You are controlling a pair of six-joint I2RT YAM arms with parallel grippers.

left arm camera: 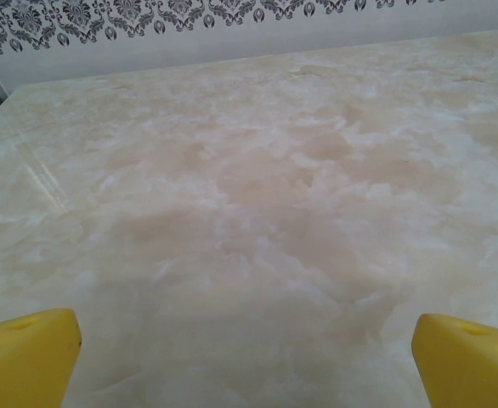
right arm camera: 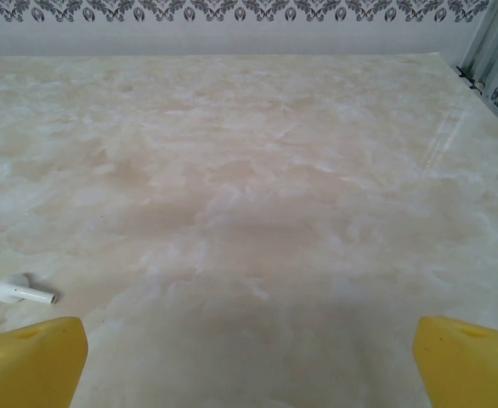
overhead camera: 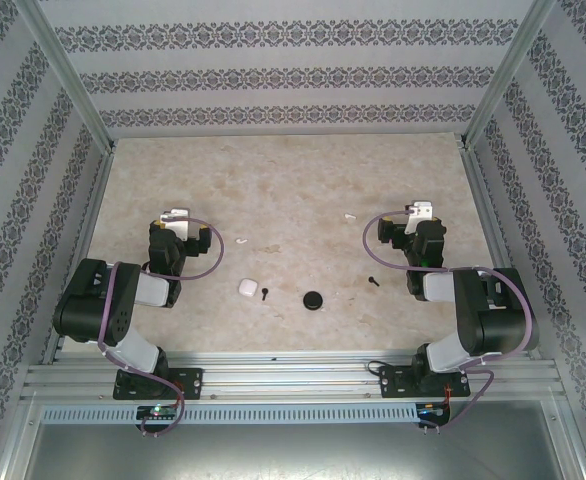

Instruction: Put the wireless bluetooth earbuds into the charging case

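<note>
Top external view: the charging case (overhead camera: 246,287) lies on the marbled table (overhead camera: 293,170), left of centre and near the front edge, well apart from both grippers. Just to its right is a small black piece (overhead camera: 265,294), then a black disc (overhead camera: 314,300). A white earbud (overhead camera: 241,241) lies beyond the case, and a second earbud (overhead camera: 350,216) lies left of the right gripper (overhead camera: 420,210). The left gripper (overhead camera: 178,215) and the right one are both spread wide with nothing between them (yellow fingers (left arm camera: 24,357) at the wrist views' lower corners). From the right wrist, the second earbud (right arm camera: 24,292) lies on its side, just ahead of the left-hand finger.
</note>
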